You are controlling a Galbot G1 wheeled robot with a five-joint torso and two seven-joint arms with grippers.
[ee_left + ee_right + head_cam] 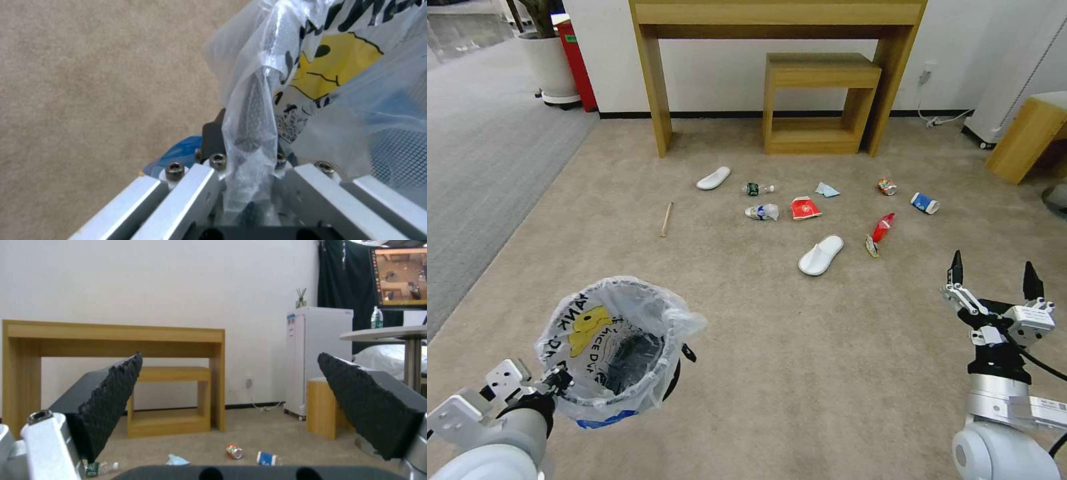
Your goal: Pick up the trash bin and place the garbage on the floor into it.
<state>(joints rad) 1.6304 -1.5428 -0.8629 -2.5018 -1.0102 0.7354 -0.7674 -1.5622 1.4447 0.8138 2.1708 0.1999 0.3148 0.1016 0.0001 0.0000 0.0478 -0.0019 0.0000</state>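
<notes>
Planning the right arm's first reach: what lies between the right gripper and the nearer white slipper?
Head view: bare tan carpet lies between the open right gripper and the nearer white slipper.

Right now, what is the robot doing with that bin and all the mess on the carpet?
The left gripper is shut on the rim of the trash bin, holding it up off the floor. The right gripper is open and holds nothing. The garbage is on the floor ahead: two white slippers, crushed bottles, red wrappers, an orange can, a cup and a wooden stick.
</notes>
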